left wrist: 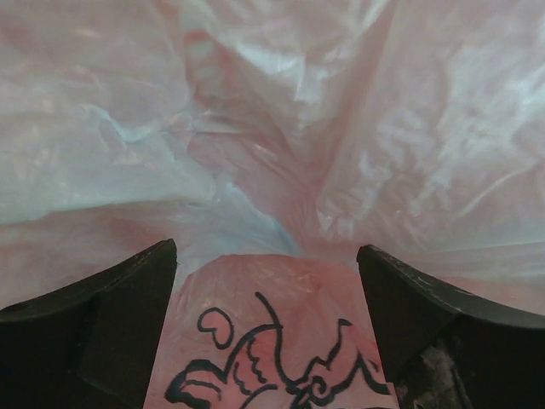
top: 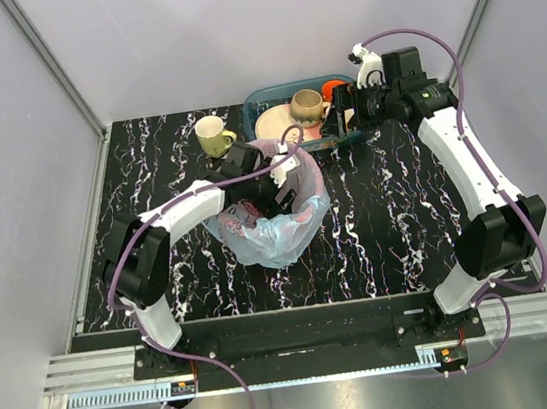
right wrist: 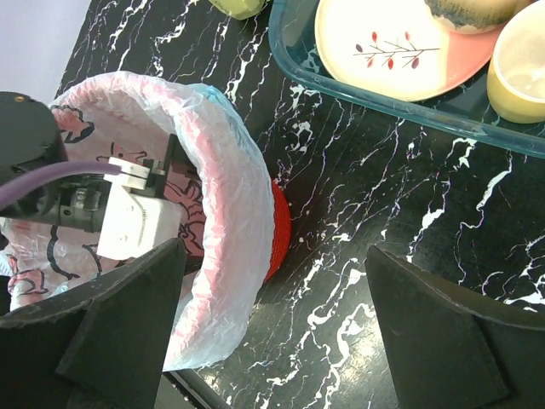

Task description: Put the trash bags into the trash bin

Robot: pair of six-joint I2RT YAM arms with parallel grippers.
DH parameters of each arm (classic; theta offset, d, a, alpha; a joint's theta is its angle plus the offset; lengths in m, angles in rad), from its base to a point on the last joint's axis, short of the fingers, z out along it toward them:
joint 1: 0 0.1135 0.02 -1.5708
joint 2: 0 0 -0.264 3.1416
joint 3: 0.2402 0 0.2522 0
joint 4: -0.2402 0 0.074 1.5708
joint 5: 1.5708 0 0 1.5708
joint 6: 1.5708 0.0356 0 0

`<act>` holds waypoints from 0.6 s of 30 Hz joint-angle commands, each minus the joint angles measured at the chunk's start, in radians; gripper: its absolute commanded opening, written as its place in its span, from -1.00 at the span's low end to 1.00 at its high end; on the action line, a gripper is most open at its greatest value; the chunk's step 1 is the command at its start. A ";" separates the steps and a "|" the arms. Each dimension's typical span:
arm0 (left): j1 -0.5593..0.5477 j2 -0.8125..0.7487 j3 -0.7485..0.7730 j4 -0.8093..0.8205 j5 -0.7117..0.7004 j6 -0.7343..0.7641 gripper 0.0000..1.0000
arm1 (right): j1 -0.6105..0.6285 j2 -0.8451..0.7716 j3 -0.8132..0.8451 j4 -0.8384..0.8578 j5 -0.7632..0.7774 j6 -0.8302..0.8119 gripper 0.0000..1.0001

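Bag [top: 273,235]: translucent light-blue, cartoon-printed, crumpled; draped over and into bin. Bin [right wrist: 278,230]: red, upright, mostly covered by bag.

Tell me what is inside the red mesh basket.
The light-blue printed trash bag lines the red basket, draped over its rim, and the left gripper sits inside, jaws apart. The plastic hides the basket's floor and inner walls.

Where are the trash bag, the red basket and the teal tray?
trash bag [right wrist: 232,189]: right wrist view, its folded-over rim.
red basket [right wrist: 279,226]: right wrist view, exposed side wall.
teal tray [right wrist: 294,47]: right wrist view, bare inner corner.
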 commanded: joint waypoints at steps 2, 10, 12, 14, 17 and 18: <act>-0.004 0.041 0.009 -0.051 -0.048 0.084 0.82 | -0.001 -0.009 0.009 0.032 -0.042 0.013 0.93; -0.008 0.111 0.092 -0.242 -0.084 0.160 0.78 | -0.001 0.002 0.028 0.032 -0.045 0.007 0.93; -0.011 0.125 0.109 -0.281 -0.115 0.167 0.77 | -0.001 0.005 0.028 0.032 -0.045 0.001 0.93; -0.017 0.149 0.124 -0.327 -0.140 0.176 0.77 | -0.002 0.008 0.029 0.032 -0.045 0.001 0.94; -0.028 0.189 0.130 -0.362 -0.189 0.179 0.77 | -0.004 0.010 0.028 0.037 -0.045 -0.001 0.94; -0.030 0.199 0.129 -0.365 -0.198 0.179 0.77 | -0.002 0.011 0.028 0.037 -0.045 0.001 0.94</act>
